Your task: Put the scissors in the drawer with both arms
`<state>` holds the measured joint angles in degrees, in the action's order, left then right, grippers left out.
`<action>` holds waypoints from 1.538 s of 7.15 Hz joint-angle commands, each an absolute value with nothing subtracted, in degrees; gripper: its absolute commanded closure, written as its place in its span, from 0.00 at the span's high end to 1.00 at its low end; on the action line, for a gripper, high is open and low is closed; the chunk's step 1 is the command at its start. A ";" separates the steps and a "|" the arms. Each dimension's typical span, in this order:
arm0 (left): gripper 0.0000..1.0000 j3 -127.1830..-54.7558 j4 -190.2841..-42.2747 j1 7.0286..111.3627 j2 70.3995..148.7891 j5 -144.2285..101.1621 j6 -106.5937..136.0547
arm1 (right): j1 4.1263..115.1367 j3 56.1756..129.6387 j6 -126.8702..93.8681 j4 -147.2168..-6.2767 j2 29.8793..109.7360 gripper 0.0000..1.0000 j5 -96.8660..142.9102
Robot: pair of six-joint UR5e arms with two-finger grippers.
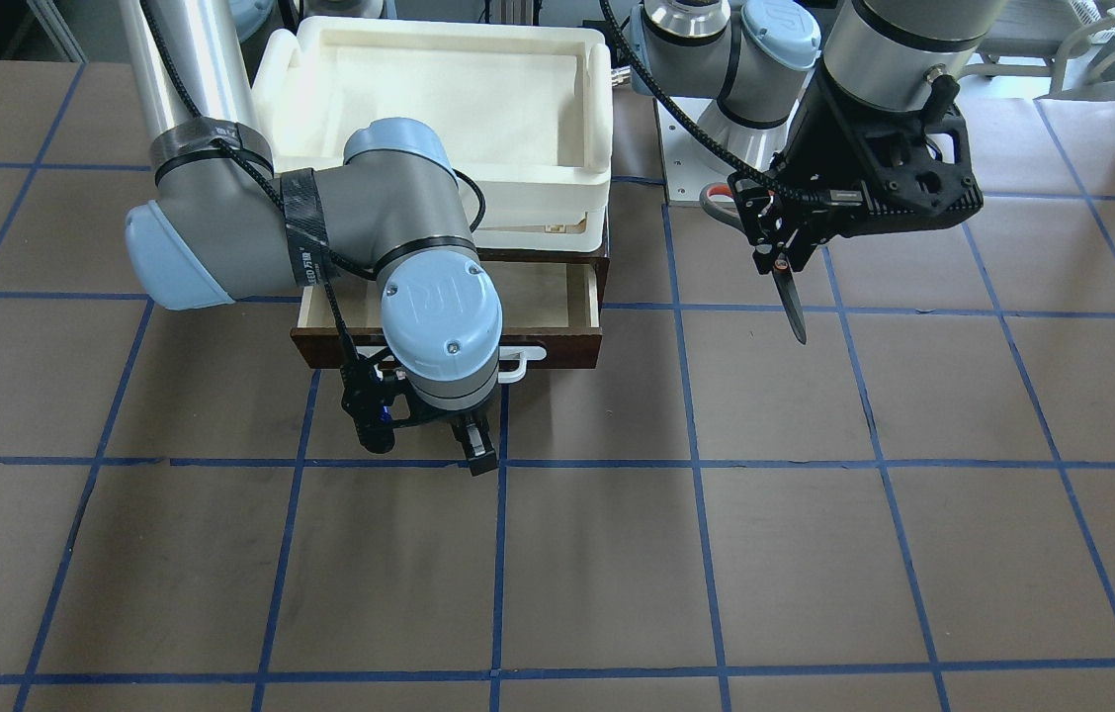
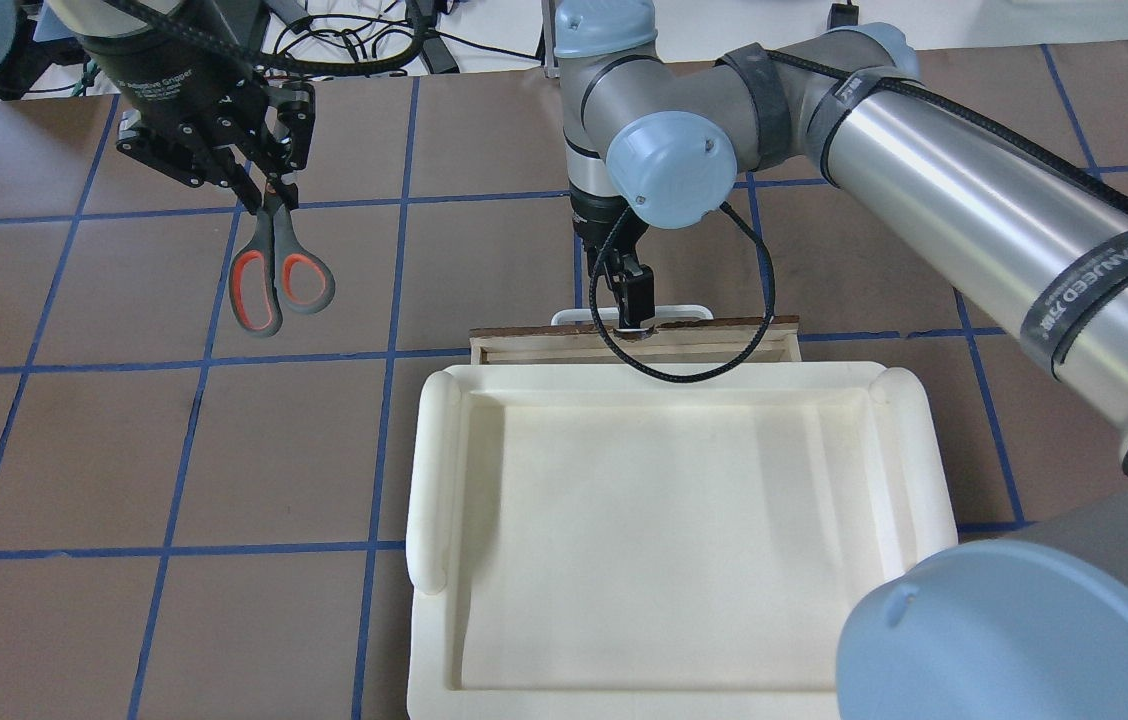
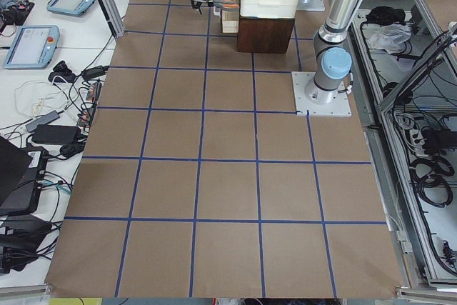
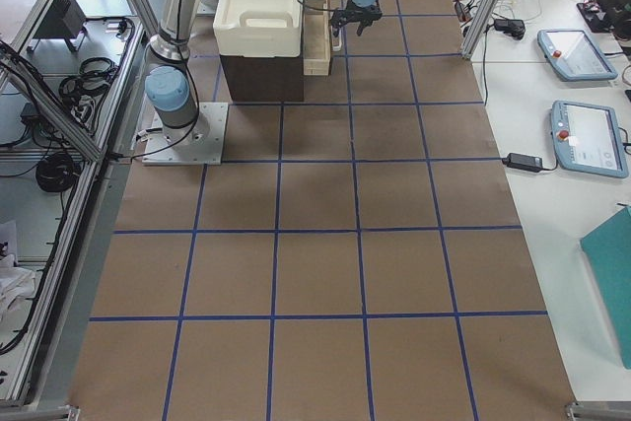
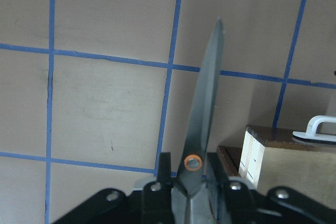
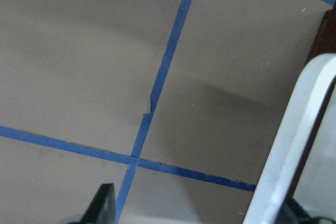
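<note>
**Scissors held aloft; drawer open**

The right arm [image 1: 340,218] hid part of the dark brown wooden drawer [image 1: 572,348], open beneath a cream-white plastic tray [image 1: 597,129]. The right gripper [image 1: 474,450] had its jaws wide open at the white bar handle [image 1: 521,364]; contact unclear. The left gripper [image 2: 259,185] clamped the grey scissors with orange-lined loops [image 2: 276,272] near the pivot, in the air, well aside of the drawer. Its casing read "Adaptive Gripper". Brown table [image 2: 74,450], blue tape grid [image 1: 686,465].

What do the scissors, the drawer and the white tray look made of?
Scissors: slim dark blades with a dull sheen, likely steel. The grey handles with orange-red loop lining are probably moulded plastic.
Drawer: wood, with a dark brown stained front and a pale, bare plywood-like inside. Its white bar handle looks smooth, possibly plastic.
Tray: cream-white and matte with rounded rims, likely plastic.
</note>
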<state>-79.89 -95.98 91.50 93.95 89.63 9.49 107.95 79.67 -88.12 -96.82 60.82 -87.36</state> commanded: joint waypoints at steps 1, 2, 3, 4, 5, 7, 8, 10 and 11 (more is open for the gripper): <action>0.00 -79.89 -95.98 91.49 93.96 89.56 9.49 | 107.67 78.67 -87.54 -98.07 60.04 1.00 -87.36; 0.00 -79.89 -95.98 91.49 93.96 89.56 9.49 | 107.67 77.53 -87.54 -98.26 59.07 1.00 -87.36; 0.00 -79.89 -95.98 91.49 93.96 89.65 9.41 | 107.58 76.39 -87.54 -98.26 58.37 1.00 -87.36; 0.00 -79.89 -95.98 91.49 93.96 89.65 9.40 | 107.49 75.94 -87.54 -98.26 58.19 1.00 -87.36; 0.00 -79.89 -95.98 91.49 93.87 89.65 9.40 | 107.40 75.85 -87.54 -98.26 58.18 1.00 -87.36; 0.00 -79.89 -95.98 91.49 93.87 89.65 9.32 | 106.88 75.15 -86.84 -98.26 58.18 1.00 -87.36; 0.00 -79.89 -95.98 91.49 93.87 89.65 9.32 | 106.70 75.06 -86.40 -98.35 58.01 1.00 -87.36; 0.00 -79.89 -95.98 91.49 93.95 89.56 9.32 | 106.35 73.22 -85.96 -98.44 56.70 1.00 -87.45; 0.00 -79.98 -95.98 91.49 93.96 89.56 9.32 | 105.91 72.86 -85.44 -98.52 56.69 1.00 -87.36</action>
<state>-79.92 -95.98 91.49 93.92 89.59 9.32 106.34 73.50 -85.97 -98.46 57.04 -87.41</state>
